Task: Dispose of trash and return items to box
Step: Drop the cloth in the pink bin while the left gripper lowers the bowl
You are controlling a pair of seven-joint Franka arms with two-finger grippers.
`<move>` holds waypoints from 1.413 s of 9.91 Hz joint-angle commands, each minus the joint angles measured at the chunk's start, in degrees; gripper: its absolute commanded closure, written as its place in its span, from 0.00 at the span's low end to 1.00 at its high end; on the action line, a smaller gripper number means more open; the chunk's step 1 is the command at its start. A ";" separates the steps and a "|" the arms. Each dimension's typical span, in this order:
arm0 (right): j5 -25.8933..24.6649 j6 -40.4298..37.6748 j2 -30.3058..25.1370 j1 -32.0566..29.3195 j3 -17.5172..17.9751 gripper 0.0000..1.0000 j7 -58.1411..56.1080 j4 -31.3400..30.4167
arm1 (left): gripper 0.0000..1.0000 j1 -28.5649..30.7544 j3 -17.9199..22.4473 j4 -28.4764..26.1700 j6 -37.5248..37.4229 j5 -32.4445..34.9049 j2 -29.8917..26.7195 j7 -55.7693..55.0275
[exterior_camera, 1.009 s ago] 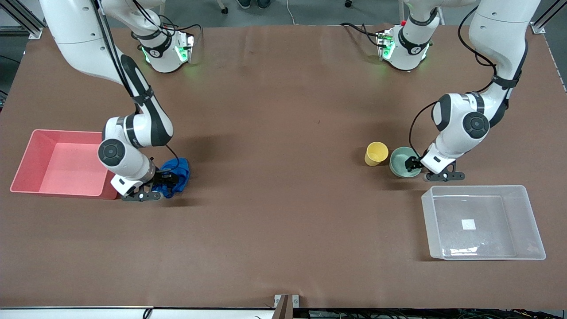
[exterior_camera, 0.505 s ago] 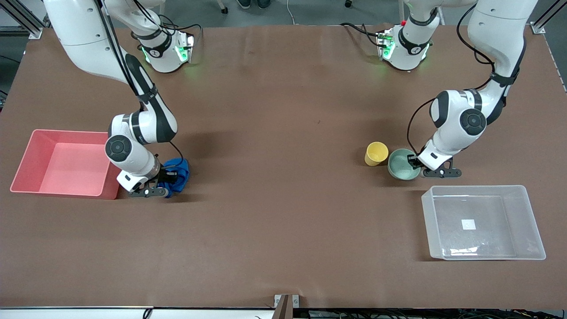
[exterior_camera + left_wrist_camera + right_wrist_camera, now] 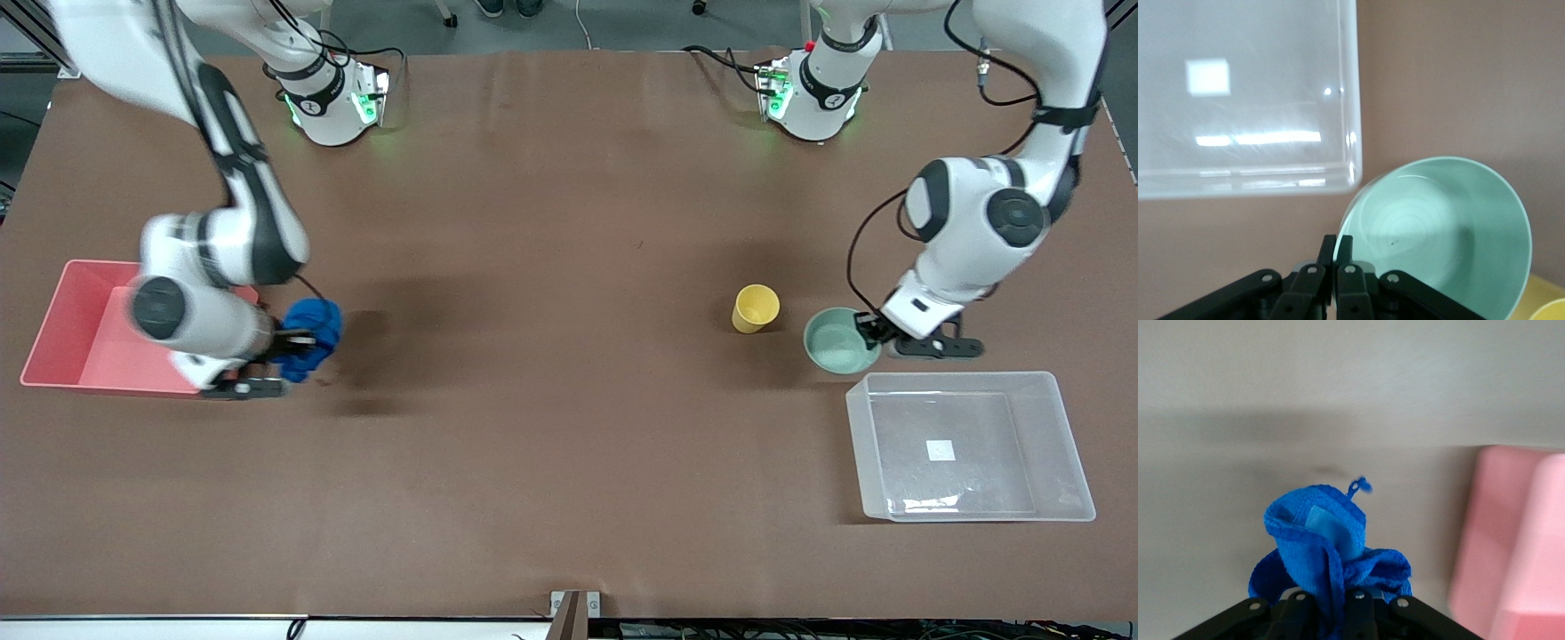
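My right gripper (image 3: 283,348) is shut on the blue cloth wad (image 3: 308,336), held above the table beside the pink bin (image 3: 67,331); the cloth shows at the lower middle of the right wrist view (image 3: 1331,553), the pink bin (image 3: 1518,540) beside it. My left gripper (image 3: 867,333) is shut on the rim of the mint-green bowl (image 3: 836,342), held over the table by the clear box (image 3: 969,444). In the left wrist view its fingers (image 3: 1345,250) pinch the bowl (image 3: 1445,233) rim, near the box (image 3: 1245,100) with its white label. The yellow cup (image 3: 756,308) stands beside the bowl.
Both arm bases stand at the table edge farthest from the front camera. The clear box holds only its label (image 3: 941,450).
My right gripper has lifted the blue cloth and carried it toward the pink bin. My left gripper has lifted the green bowl away from the yellow cup, toward the clear box.
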 commanded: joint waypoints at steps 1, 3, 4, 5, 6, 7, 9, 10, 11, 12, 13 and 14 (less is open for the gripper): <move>0.32 -6.89 -2.70 -10.32 0.65 0.99 -10.74 3.49 | 1.00 0.53 1.86 16.34 -8.14 -3.51 9.35 4.61; -0.56 -6.03 -2.18 -19.02 0.65 0.99 -20.33 3.15 | 1.00 0.61 6.85 29.46 -12.82 -9.76 18.32 14.95; -1.08 -4.46 -1.04 -21.76 0.65 0.99 -25.33 2.63 | 1.00 0.70 9.48 33.08 -12.83 -12.83 22.19 19.97; -1.17 1.30 0.18 -23.70 0.65 0.99 -27.73 -0.07 | 0.99 0.96 11.07 34.86 -12.83 -15.74 25.62 24.37; -1.09 6.23 1.85 -23.81 0.65 0.98 -27.58 -3.06 | 0.99 1.31 11.96 36.79 -12.31 -17.07 28.61 27.63; -1.09 10.11 3.09 -23.55 0.65 0.97 -27.49 -5.18 | 0.99 1.84 12.06 37.94 -11.87 -17.08 30.99 28.01; -1.09 13.92 7.38 -24.42 0.74 0.90 -27.49 -6.43 | 0.96 1.76 12.06 37.69 -7.49 -17.17 33.38 27.93; -1.00 14.27 8.01 -24.34 0.74 0.77 -27.49 -6.43 | 0.90 1.76 12.06 37.69 -6.43 -17.17 34.35 27.67; -1.00 15.06 8.54 -24.16 0.74 0.25 -27.58 -6.34 | 0.76 1.67 12.06 37.60 -5.81 -17.17 34.36 27.58; -1.00 14.98 8.37 -24.08 0.74 0.00 -27.58 -6.26 | 0.57 1.67 12.06 37.52 -5.80 -17.08 33.66 26.79; -1.00 14.46 7.59 -24.07 0.74 0.00 -27.49 -6.17 | 0.41 1.32 12.06 37.60 -5.80 -16.74 32.52 26.78; -1.00 12.28 4.19 -23.99 0.83 0.00 -27.32 -5.64 | 0.19 1.32 12.06 37.34 -6.41 -16.47 29.20 26.87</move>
